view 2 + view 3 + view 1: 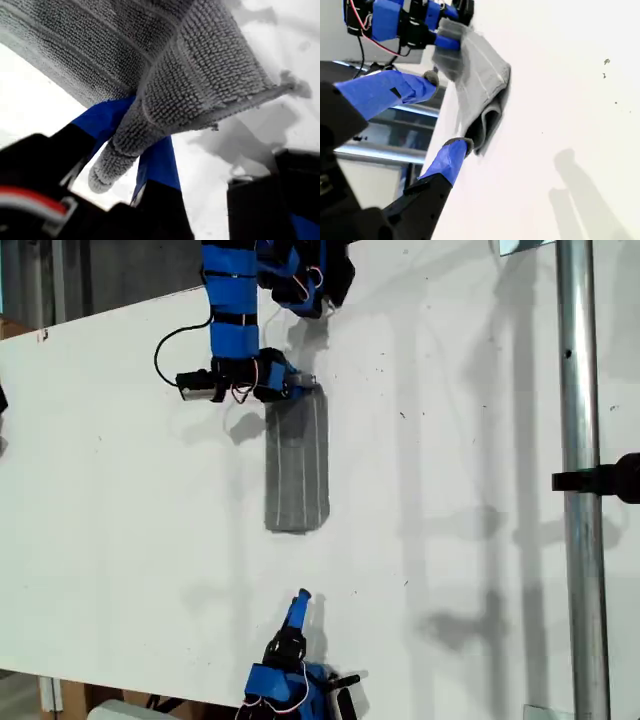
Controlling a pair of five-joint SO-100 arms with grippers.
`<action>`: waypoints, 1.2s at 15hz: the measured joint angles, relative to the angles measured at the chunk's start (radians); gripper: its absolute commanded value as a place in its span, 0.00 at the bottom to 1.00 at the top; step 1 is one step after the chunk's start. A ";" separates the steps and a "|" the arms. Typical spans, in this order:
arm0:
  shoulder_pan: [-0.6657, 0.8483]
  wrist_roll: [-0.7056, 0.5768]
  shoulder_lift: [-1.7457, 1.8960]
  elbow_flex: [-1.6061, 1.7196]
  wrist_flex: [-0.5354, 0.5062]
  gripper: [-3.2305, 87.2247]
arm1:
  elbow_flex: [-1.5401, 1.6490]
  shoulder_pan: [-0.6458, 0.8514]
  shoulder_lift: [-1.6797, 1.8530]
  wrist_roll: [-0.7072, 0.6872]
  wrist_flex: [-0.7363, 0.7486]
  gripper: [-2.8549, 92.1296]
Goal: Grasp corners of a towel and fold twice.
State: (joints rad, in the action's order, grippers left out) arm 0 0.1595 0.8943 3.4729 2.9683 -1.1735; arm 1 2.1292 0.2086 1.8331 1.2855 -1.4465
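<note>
My first gripper (132,150) had its jaws pinched on a bunched corner of the towel (297,472), which lay as a narrow folded strip mid-desk (120,490), probably to settle the fold. My second gripper (442,112), jaws parted and empty, waited nearby.

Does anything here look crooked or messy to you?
Nothing much. The towel lies folded in a narrow strip on the table; my first hand pinches one end, lifting it. My second hand is open, apart.
</note>
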 measured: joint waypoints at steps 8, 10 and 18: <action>0.000 -0.003 0.000 0.000 0.000 0.25 | -0.337 -0.100 -0.032 -0.087 0.156 0.03; 0.000 -0.003 0.000 0.000 0.000 0.25 | -0.337 -0.100 -0.061 -0.089 0.310 0.03; 0.000 -0.003 0.000 0.000 0.000 0.25 | -0.264 -0.121 -0.031 -0.196 0.842 0.25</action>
State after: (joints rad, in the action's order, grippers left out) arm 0 0.1595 0.8912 3.4729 2.9683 -1.1735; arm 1 1.8653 0.0874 1.8024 1.0891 -0.6044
